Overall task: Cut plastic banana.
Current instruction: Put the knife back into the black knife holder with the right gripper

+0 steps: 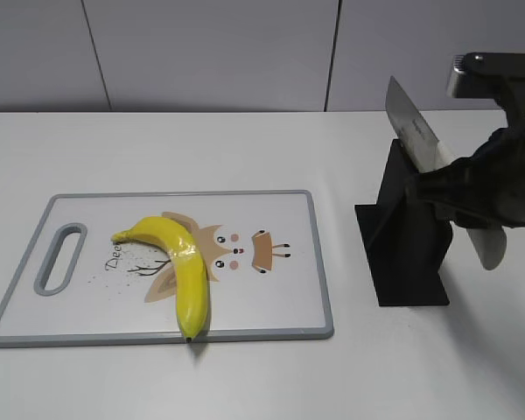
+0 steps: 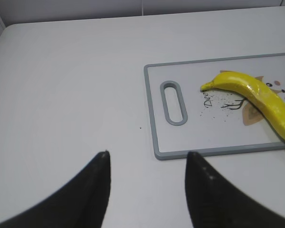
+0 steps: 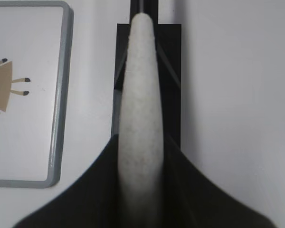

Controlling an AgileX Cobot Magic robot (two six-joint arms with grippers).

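The plastic banana (image 1: 179, 262) is glossy yellow and curved. It lies on the white cutting board (image 1: 271, 297), with its dark tip at the board's front edge. It also shows in the left wrist view (image 2: 256, 95). My right gripper (image 1: 459, 197) is shut on a knife's white handle (image 3: 140, 95). It holds the knife above the black knife stand (image 1: 407, 262), and the blade (image 1: 413, 127) points up and to the left. My left gripper (image 2: 147, 156) is open and empty over bare table, just off the board's handle end (image 2: 154, 118). It is out of the exterior view.
The board has a grey rim, a handle slot (image 1: 59, 258) at its left end and a deer print. The black stand sits right of the board (image 3: 61, 95), seen under the knife in the right wrist view (image 3: 171, 57). A grey wall runs behind the white table.
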